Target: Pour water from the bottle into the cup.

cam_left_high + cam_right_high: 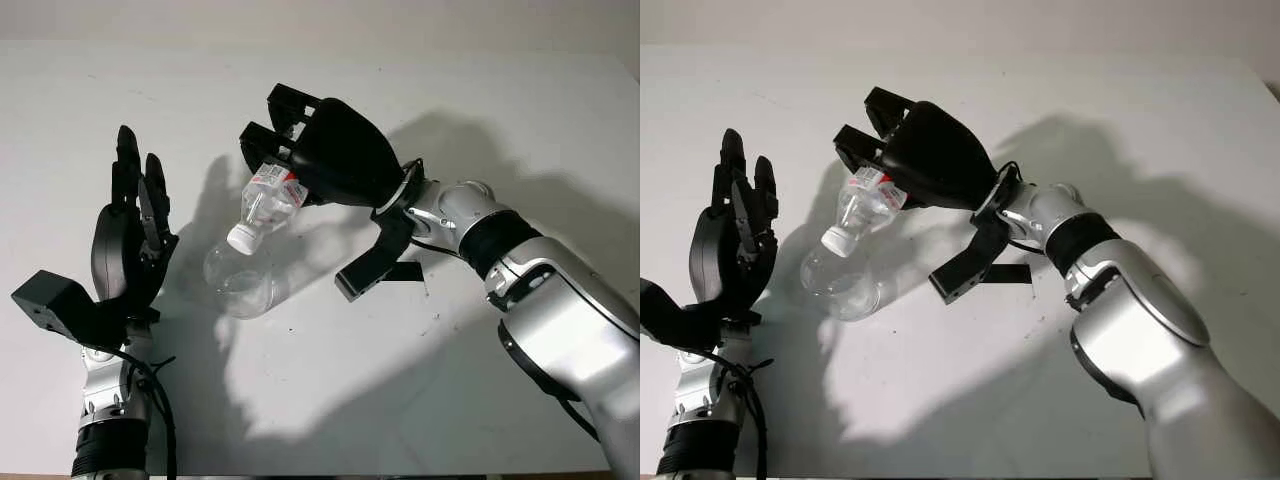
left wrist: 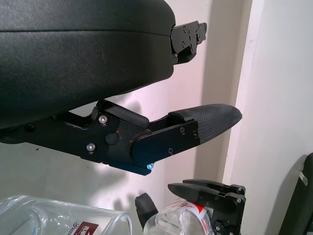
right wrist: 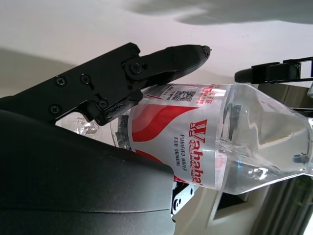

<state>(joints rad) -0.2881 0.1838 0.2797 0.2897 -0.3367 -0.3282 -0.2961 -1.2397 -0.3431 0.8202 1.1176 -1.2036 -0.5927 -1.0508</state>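
The right hand (image 1: pixel 320 150) is clamped around the labelled middle of the clear bottle (image 1: pixel 268 205) (its red-and-white label reads "Wahaha"), holding it tilted — white cap end pointing down and away from the palm, toward the mouth of the clear cup (image 1: pixel 238 280). That cup sits on the white counter (image 1: pixel 330 380) just below and in front of the right hand's fingers (image 1: pixel 285 105), its rim right under the cap. The left hand (image 1: pixel 128 240) stands upright beside the cup, holding nothing — near the cup but apart from it.
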